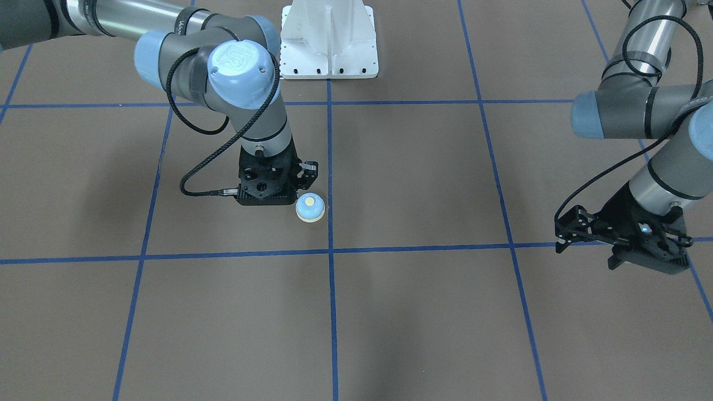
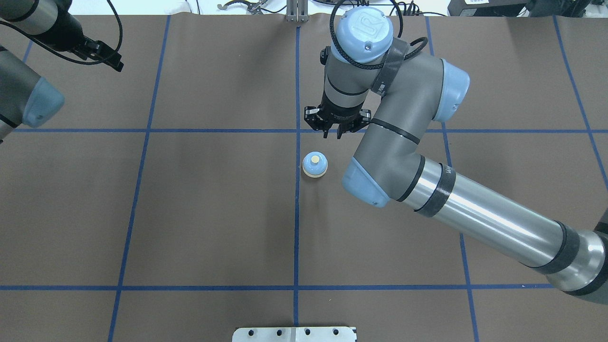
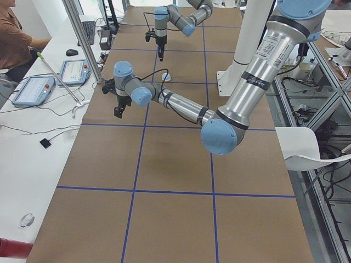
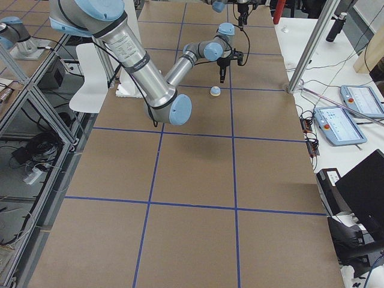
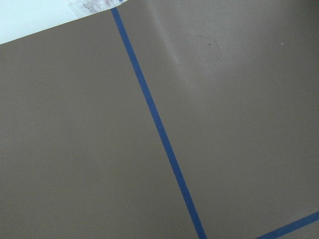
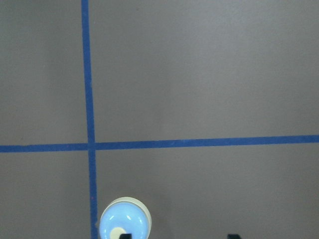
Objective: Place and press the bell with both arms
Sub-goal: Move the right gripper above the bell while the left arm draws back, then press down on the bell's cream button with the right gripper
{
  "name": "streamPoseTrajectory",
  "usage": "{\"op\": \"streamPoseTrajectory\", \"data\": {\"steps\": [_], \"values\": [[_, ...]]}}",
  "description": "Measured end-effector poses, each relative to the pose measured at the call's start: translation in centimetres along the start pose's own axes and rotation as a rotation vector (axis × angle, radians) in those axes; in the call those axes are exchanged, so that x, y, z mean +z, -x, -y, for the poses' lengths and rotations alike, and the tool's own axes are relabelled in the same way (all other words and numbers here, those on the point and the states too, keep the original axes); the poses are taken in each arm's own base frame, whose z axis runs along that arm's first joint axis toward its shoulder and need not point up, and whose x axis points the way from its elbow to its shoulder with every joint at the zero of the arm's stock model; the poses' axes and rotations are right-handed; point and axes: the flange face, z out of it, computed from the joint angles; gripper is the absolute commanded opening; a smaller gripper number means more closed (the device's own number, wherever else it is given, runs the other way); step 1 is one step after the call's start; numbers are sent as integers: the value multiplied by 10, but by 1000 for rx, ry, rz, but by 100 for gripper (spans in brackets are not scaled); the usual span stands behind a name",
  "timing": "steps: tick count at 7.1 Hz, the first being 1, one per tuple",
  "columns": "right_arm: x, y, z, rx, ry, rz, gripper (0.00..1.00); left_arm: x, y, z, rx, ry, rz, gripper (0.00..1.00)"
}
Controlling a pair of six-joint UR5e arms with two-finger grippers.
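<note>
The bell [image 2: 315, 164], a light-blue dome on a cream base with a cream button, stands upright on the brown table beside a blue tape line [image 2: 297, 199]. It also shows as the bell [image 1: 310, 207] in the front view and the bell [image 6: 124, 224] in the right wrist view. My right gripper [image 2: 332, 136] hangs pointing down just beyond the bell, half open and closing, with nothing between its fingertips [image 6: 232, 236] and not touching the bell. Far off at the table's left side, my left gripper [image 1: 560, 234] is tilted above the surface, fingers apart and holding nothing.
The white bolted pedestal [image 1: 328, 39] stands at the robot's side of the table. Blue tape lines [image 1: 331, 312] divide the brown surface into squares. In the left side view a person [image 3: 13, 41] sits at a white bench with tablets [image 3: 33, 90] and a metal post [image 3: 82, 49].
</note>
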Motion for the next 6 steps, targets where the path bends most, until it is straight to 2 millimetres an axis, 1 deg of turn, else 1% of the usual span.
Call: {"op": "streamPoseTrajectory", "data": {"steps": [1,3,5,6], "values": [[11,9,-4,-6,12,-12,0,0,2,-1,-2,0,1,100],[31,23,-2,-16,19,-26,0,1,5,-2,-3,1,3,100],[49,26,0,-16,26,-28,0,1,6,-3,-4,1,5,100],[53,27,-2,-16,30,-29,0,1,6,-3,-4,1,5,100]]}}
